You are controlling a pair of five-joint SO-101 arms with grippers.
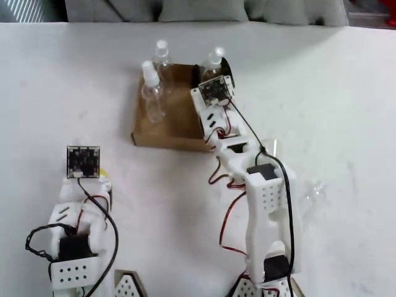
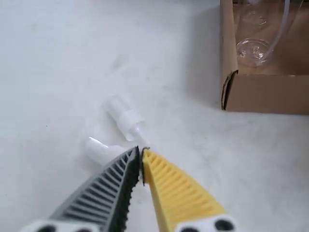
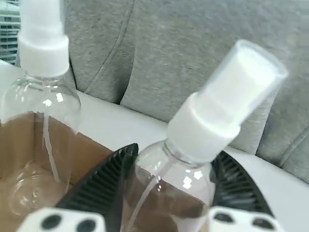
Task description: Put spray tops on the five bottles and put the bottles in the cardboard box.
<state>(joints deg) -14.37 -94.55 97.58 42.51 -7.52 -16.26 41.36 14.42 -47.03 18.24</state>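
My right gripper [image 3: 174,152] is shut on a clear bottle [image 3: 166,186] with a white spray top [image 3: 219,104], held tilted over the far right corner of the cardboard box [image 1: 179,133]. In the high view that bottle [image 1: 215,60] shows at the box's back edge. Two more topped bottles [image 1: 151,93] [image 1: 162,54] stand at the box's far left; one bottle [image 3: 43,96] is beside the held one. My left gripper [image 2: 141,153] is shut and empty above the table. Two loose spray tops [image 2: 124,117] [image 2: 99,150] lie just ahead of its tips, the nearer below the grey finger [image 2: 113,186].
A clear bottle [image 1: 313,194] without a top lies on the table right of the right arm [image 1: 263,204]. The box's near corner [image 2: 227,89] is ahead and to the right of the left gripper. A grey sofa [image 3: 193,38] stands behind the table.
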